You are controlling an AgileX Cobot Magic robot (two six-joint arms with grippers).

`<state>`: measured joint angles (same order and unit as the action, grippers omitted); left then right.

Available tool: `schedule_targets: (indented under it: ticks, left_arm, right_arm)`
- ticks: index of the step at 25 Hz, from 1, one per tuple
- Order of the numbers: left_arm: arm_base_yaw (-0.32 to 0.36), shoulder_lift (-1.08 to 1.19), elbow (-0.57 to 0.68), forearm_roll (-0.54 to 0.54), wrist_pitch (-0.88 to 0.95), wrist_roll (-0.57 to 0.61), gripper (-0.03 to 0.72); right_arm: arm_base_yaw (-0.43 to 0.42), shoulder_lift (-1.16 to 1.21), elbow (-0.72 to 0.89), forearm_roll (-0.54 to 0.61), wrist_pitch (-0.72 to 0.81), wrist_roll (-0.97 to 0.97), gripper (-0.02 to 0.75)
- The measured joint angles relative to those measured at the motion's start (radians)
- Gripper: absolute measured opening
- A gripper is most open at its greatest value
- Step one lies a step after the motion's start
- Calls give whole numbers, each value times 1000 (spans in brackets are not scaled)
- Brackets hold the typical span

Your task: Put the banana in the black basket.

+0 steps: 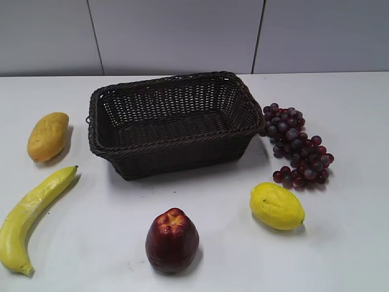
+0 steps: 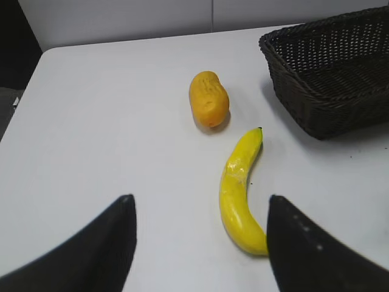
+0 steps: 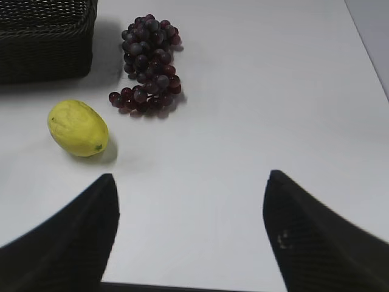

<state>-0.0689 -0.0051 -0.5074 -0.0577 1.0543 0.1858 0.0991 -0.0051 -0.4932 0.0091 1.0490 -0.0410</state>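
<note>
The banana (image 1: 33,213) lies on the white table at the front left, its greenish tip pointing toward the black basket (image 1: 173,152), which stands behind the middle and holds nothing. In the left wrist view the banana (image 2: 238,191) lies just ahead of my left gripper (image 2: 199,201), with its near end next to the right finger. The left gripper is open and empty above the table. The basket's corner shows at the upper right (image 2: 328,109). My right gripper (image 3: 189,185) is open and empty over bare table. Neither gripper shows in the exterior view.
A stubby yellow-orange fruit (image 1: 47,136) lies left of the basket, beyond the banana (image 2: 208,99). A dark red apple (image 1: 172,239) stands at the front middle. A lemon (image 1: 276,205) and purple grapes (image 1: 296,145) lie right of the basket.
</note>
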Motion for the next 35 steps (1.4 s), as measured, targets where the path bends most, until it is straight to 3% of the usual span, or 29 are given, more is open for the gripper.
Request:
schedule_targets:
  ticks: [22, 27, 35]
  left_arm:
    - [0, 13, -1, 0, 0, 0, 459]
    - [0, 124, -25, -8, -65, 0, 641]
    - [0, 482, -39, -14, -251, 0, 671]
  right_arm:
    - [0, 0, 0, 0, 0, 0, 591]
    - [0, 0, 0, 0, 0, 0, 591]
    - [0, 0, 0, 0, 0, 0, 591]
